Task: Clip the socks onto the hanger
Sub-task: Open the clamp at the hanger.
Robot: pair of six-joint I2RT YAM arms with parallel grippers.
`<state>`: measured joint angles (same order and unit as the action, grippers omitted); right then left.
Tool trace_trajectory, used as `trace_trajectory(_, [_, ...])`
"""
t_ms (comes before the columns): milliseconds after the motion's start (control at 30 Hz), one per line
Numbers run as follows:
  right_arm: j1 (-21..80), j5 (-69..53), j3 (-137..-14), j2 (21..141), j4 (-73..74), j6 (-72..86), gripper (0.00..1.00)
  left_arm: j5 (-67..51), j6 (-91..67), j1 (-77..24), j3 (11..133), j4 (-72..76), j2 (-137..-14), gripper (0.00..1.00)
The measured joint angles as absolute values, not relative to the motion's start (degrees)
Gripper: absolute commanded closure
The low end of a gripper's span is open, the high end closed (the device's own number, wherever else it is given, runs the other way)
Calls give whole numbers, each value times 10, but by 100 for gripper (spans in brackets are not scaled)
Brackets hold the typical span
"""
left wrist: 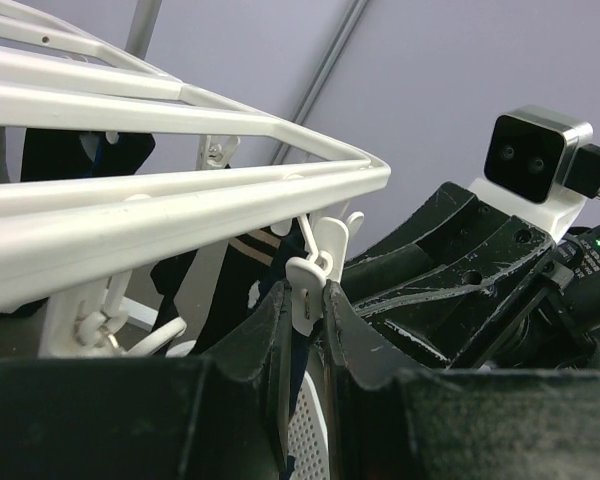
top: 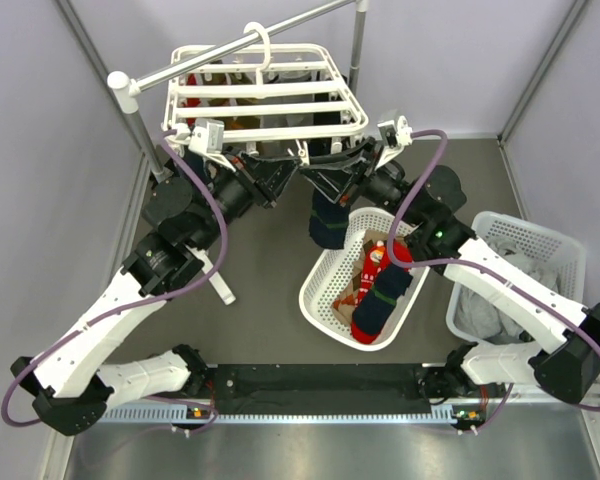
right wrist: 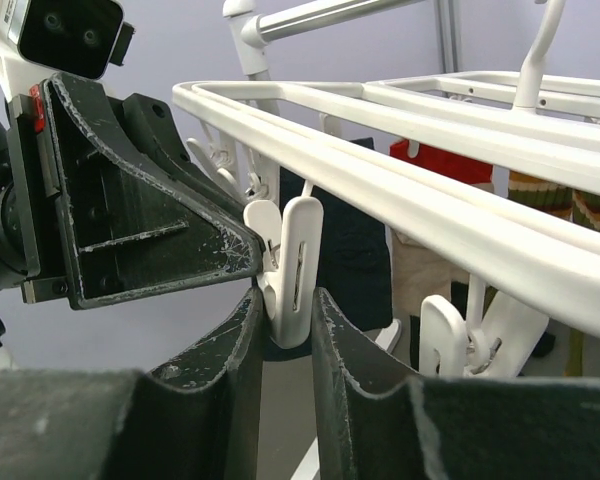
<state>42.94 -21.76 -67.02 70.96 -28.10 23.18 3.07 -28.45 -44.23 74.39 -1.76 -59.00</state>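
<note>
Though the top view hides it, left tool point(left wrist: 305, 298) pinches white clip, right tool point(right wrist: 285, 300) squeezes clip point(right wrist: 293, 255).

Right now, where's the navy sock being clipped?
Top view, centre: the navy sock hangs under the near edge of the hanger, between the left gripper and right gripper, by the left rim of the basket.

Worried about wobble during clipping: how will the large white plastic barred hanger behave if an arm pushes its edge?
The large white plastic barred hanger hangs by one hook over a metal rod, so it would probably swing or tilt. Its thin bars suggest it is light. A small white clip dangles beneath, likely pivoting away.
</note>
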Motion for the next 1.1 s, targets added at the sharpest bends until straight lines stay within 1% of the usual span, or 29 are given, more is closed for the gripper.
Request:
trace_trajectory(33, [429,-218,-670,710,-281,231,100,31,-285,-442,744,-18,-590,85])
trace_trajectory(133, [429,-218,-672,710,-277,224,100,35,-287,-442,744,-18,-590,71])
trace_trajectory(167, [429,-218,-672,710,-275,220,100,37,-288,-442,744,-20,-590,59])
trace_trajectory(233, [429,-218,-676,710,-266,211,100,40,-286,-443,744,-27,-589,49])
trace_trajectory(267, [429,-216,-678,710,-261,206,100,44,-288,-443,744,-35,-587,41])
trace_trajectory(367, [429,-212,-689,710,-238,186,100,53,-287,-444,752,-61,-587,31])
trace_trajectory(400, [430,-210,-695,710,-227,177,100,55,-288,-444,757,-70,-587,25])
trace_trajectory(533, [439,-190,-716,710,-186,129,100,58,-293,-444,786,-98,-594,14])
trace_trajectory(600, [450,-174,-724,710,-170,100,100,58,-299,-444,802,-106,-602,11])
trace_trajectory(733, [474,-137,-728,709,-149,46,100,67,-311,-447,823,-112,-616,11])
trace_trajectory(800, [483,-122,-727,709,-143,22,100,76,-317,-447,824,-113,-620,13])
trace_trajectory(833, [486,-115,-727,709,-142,11,100,85,-321,-447,825,-114,-623,16])
trace_trajectory(1033, [506,-72,-707,709,-150,-46,100,114,-345,-447,844,-139,-648,23])
trace_trajectory(1100, [513,-57,-701,709,-152,-66,100,125,-353,-447,846,-149,-653,27])
